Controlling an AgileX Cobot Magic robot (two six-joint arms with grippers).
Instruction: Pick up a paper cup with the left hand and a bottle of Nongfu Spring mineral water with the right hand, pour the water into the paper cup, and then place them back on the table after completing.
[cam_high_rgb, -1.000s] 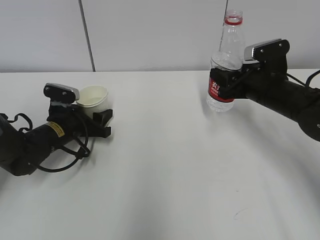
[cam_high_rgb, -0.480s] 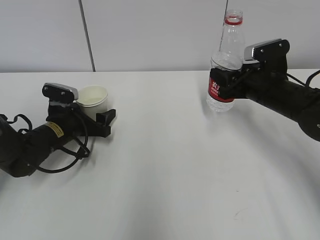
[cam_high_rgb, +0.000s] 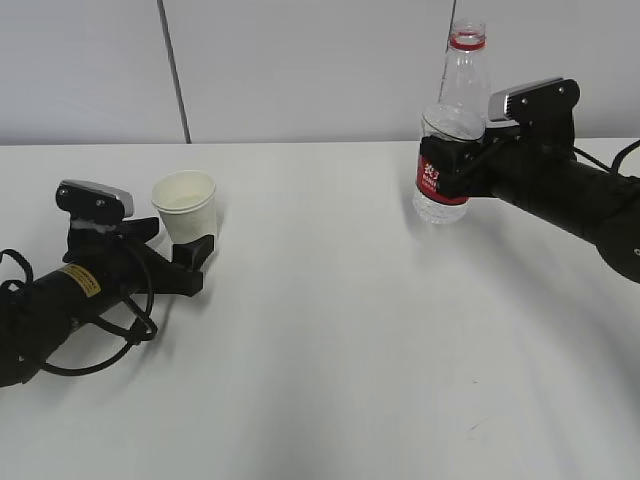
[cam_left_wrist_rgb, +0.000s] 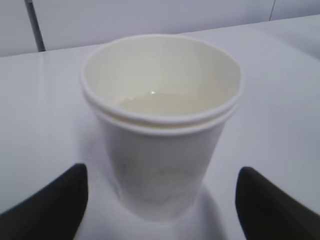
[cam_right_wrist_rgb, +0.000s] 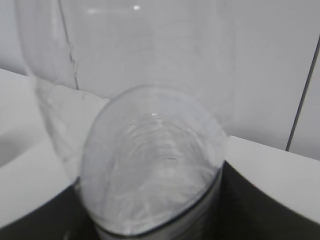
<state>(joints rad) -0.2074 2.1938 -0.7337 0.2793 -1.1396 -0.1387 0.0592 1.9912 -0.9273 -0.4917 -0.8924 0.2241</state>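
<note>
The white paper cup (cam_high_rgb: 186, 203) stands upright on the white table (cam_high_rgb: 320, 340) at the left, with clear water (cam_left_wrist_rgb: 165, 102) in its lower part. The left hand's gripper (cam_high_rgb: 172, 243) is open just in front of the cup, its black fingertips (cam_left_wrist_rgb: 55, 200) on either side of the cup's base (cam_left_wrist_rgb: 160, 150) without touching it. The right hand's gripper (cam_high_rgb: 447, 172) is shut on the uncapped, red-labelled water bottle (cam_high_rgb: 452, 115), upright at the back right with its base above the table. In the right wrist view the clear bottle (cam_right_wrist_rgb: 150, 150) fills the space between the jaws.
A grey-white wall (cam_high_rgb: 300, 70) with a dark vertical seam (cam_high_rgb: 175, 70) runs behind the table. Loose black cables (cam_high_rgb: 120, 330) trail beside the left arm.
The left gripper let go of the cup and drew back to the left and toward the camera. The cup now stands free. The right arm and bottle have not moved.
</note>
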